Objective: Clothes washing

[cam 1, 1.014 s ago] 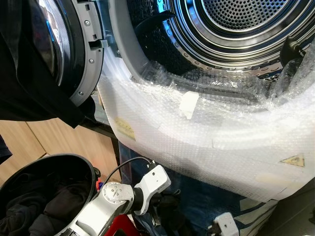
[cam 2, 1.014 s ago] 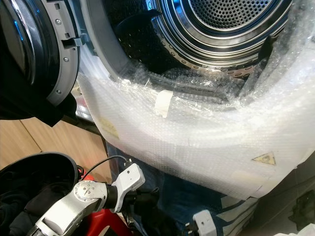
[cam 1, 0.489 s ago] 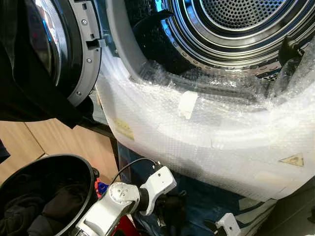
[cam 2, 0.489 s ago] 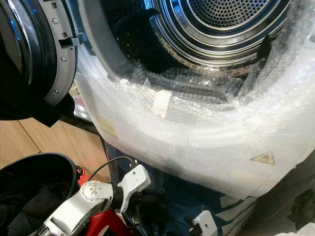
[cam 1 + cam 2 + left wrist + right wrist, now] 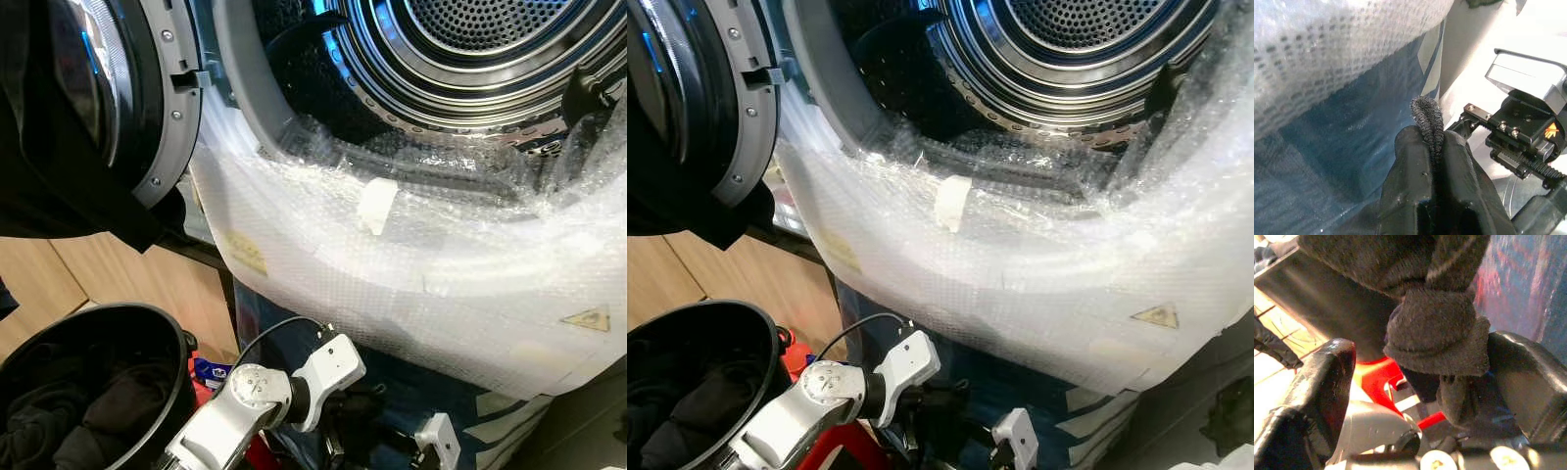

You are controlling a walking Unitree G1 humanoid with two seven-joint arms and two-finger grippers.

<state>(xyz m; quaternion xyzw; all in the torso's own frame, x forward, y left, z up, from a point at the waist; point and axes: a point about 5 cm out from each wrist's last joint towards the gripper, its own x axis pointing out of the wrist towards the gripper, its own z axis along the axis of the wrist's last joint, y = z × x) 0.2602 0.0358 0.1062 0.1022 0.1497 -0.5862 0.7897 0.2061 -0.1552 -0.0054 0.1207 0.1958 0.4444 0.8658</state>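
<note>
1. The front-loading washing machine's perforated steel drum (image 5: 490,39) looks empty, so loading has barely begun.
2. The left gripper (image 5: 1432,147) pinches a dark grey knitted garment (image 5: 1427,117) below the door opening; the right gripper (image 5: 1415,377) spreads apart around its bunched end.
3. A round black laundry basket (image 5: 147,323) holds more dark clothes; the bubble-wrapped door rim (image 5: 441,255) must be cleared.

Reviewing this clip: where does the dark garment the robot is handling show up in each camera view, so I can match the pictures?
Left eye view: dark garment low, beyond the left arm's wrist.
Right eye view: low centre, under the bubble wrap.
Left wrist view: a fold pinched between the left gripper fingers.
Right wrist view: bunched between the right gripper fingers.
Shared landmark: the blue panel below the wrap.
</note>
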